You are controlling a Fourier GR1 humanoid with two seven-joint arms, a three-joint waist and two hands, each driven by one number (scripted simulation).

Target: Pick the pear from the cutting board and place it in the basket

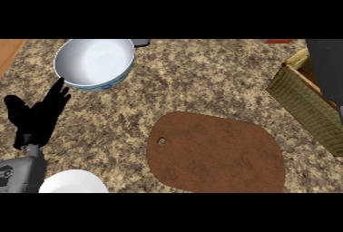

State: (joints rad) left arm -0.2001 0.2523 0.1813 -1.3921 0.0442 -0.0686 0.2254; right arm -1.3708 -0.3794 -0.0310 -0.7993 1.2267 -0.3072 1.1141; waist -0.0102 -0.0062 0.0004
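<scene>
white bowl at upper left of counter: nothing visible inside. woven basket at right edge, interior mostly hidden by the grey right forearm reaching over it; contents can't be told. right hand not visible. pear not visible anywhere, so its axis & heading can't be given; possibly hidden behind the arm. brown cutting board bare, centre-low. white plate at lower left, bare. left hand at left edge, fingers straight & up, released, holding nothing.
</scene>
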